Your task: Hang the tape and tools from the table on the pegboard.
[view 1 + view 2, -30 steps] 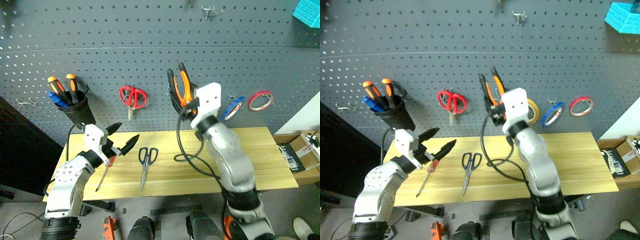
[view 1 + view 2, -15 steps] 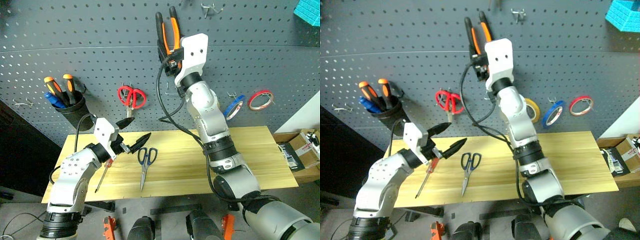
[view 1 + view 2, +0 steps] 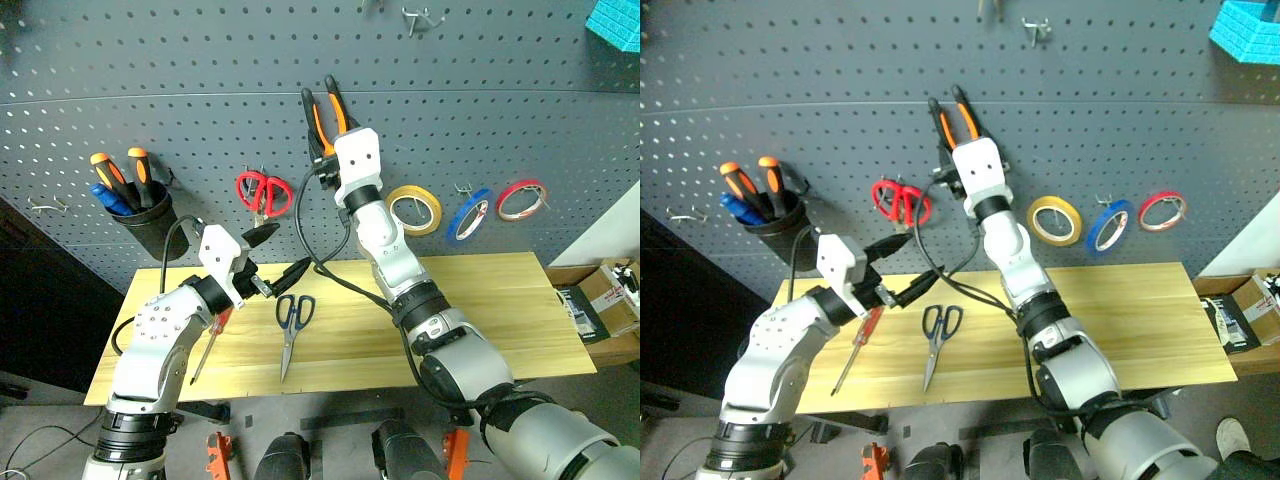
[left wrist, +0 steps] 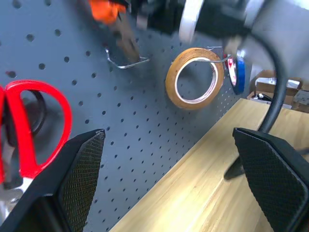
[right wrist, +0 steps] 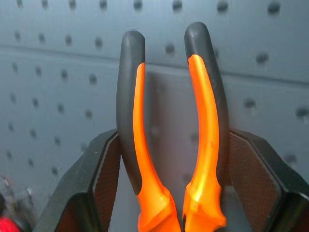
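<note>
The screwdriver point(image 3: 210, 346) and scissors point(image 3: 291, 324) lie on the table point(image 3: 500, 320); above them the left gripper point(image 3: 276, 256) hangs spread and empty. The right gripper point(image 3: 325, 160) pinches the pliers point(image 3: 325, 115) against the pegboard point(image 3: 150, 80), beside the hung yellow tape point(image 3: 467, 216).

Both arms are built from rounded silver-grey shell segments joined by black collars. The left forearm shell carries a pattern of small dark screw holes. Each wrist ends in a white, blocky housing. From it project two black, tapering fingers forming the left hand point(image 3: 270, 262) and the right hand point(image 5: 169, 159); their inner pads show a fine mesh texture. Black cables loop externally along each arm.
</note>
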Action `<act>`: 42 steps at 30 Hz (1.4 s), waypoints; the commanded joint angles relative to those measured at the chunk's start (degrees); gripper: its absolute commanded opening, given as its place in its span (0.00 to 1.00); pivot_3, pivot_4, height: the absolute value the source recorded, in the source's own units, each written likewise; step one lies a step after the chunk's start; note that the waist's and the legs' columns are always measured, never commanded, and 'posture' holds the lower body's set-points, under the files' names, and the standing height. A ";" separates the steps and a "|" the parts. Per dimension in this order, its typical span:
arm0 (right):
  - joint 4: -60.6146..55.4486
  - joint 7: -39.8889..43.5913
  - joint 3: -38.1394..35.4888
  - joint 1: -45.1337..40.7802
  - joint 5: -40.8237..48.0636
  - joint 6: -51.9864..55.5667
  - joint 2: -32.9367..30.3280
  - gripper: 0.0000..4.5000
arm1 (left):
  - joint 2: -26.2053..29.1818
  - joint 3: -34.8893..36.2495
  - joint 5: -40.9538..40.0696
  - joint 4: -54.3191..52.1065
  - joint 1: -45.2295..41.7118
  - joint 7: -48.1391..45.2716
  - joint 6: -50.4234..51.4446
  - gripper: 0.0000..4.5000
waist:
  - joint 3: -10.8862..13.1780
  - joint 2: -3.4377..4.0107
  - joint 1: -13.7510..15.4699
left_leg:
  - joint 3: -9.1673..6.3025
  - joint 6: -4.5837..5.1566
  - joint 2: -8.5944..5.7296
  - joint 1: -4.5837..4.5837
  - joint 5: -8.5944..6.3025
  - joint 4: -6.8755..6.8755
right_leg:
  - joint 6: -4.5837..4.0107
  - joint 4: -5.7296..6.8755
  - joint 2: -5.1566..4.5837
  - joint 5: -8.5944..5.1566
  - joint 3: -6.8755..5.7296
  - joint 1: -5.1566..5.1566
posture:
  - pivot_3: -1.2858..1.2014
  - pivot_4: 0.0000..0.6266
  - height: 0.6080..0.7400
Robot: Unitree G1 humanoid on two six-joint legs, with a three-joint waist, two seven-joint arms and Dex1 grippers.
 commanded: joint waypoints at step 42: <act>-84.01 28.30 2.97 40.08 29.92 90.97 -25.25 0.99 | -12.19 -10.46 14.89 8.43 2.44 27.03 37.48 1.00 | 0.01 -0.03 -0.07 | -0.17 0.01 -0.01 0.00 0.01 0.09 | 0.06 -0.09 0.09 0.01 -0.11 0.20 | 0.47 0.30 1.00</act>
